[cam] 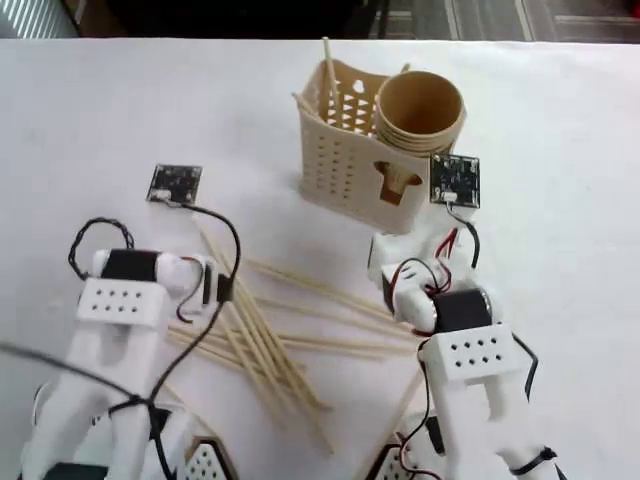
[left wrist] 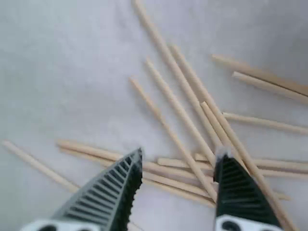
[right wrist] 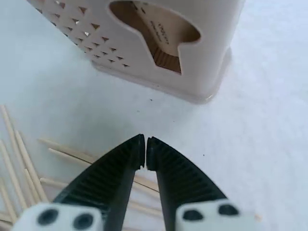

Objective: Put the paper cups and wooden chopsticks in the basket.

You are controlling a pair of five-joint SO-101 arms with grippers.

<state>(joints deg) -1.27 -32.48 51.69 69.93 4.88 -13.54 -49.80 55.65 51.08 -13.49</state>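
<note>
Wooden chopsticks [cam: 262, 345] lay loose on the table [cam: 100, 110] between my arms, my left gripper [left wrist: 180, 154] spread apart just above them; I judged the next move a drop and a close on one stick. Paper cups [cam: 420, 105] sat stacked in the basket [cam: 345, 170]. My right gripper [right wrist: 145, 139] faced it, pressed together, empty: the wrist camera settled that, overhead did not.

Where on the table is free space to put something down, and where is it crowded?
The table is bare left of the basket and right of it. Crowded in front of it, where chopsticks lie scattered.
</note>
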